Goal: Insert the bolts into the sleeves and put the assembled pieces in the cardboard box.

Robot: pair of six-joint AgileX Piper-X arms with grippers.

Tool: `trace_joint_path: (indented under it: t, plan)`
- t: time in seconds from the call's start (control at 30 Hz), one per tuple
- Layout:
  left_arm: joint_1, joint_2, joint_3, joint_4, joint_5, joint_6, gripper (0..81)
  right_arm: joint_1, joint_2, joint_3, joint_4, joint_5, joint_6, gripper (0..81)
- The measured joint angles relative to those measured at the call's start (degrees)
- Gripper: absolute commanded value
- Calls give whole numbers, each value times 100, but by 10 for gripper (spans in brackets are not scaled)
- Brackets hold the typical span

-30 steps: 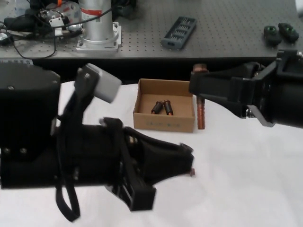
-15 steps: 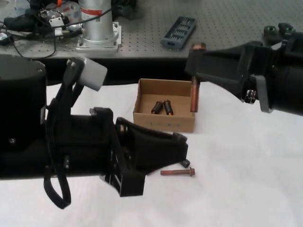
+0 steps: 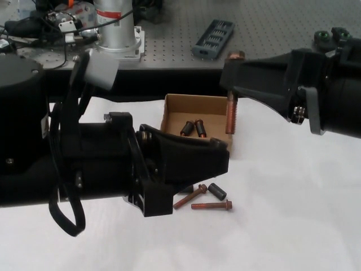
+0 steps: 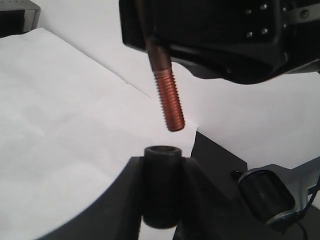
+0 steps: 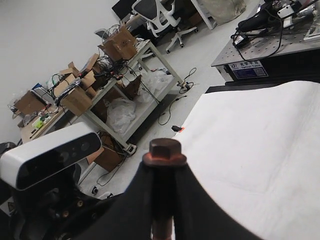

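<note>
A robotics lab: at 12 o'clock in the high view a perforated metal counter [image 3: 271, 34] carries tangled cables [image 3: 22, 28]; the right wrist view shows a rack [image 5: 156, 53] heaped with cartons [image 5: 77, 100] and an office chair [image 5: 162, 14].

The left pincer [image 4: 161, 171] clamps a black sleeve [image 4: 161, 187] upright between its two fingers, open mouth facing up. Just above the mouth, not touching it, hangs a copper bolt [image 4: 163, 87], threaded end down and a little tilted, its upper shank gripped by the right pincer [image 4: 150, 35]. A white cloth [image 4: 60, 125] covers the surface beneath.
</note>
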Motion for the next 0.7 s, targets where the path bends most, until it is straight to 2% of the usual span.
trace_joint_path:
  t: [0.7]
  plan:
    - [0,0,26,-33,18,-52,7,0,126,176,-456,-67,341,18]
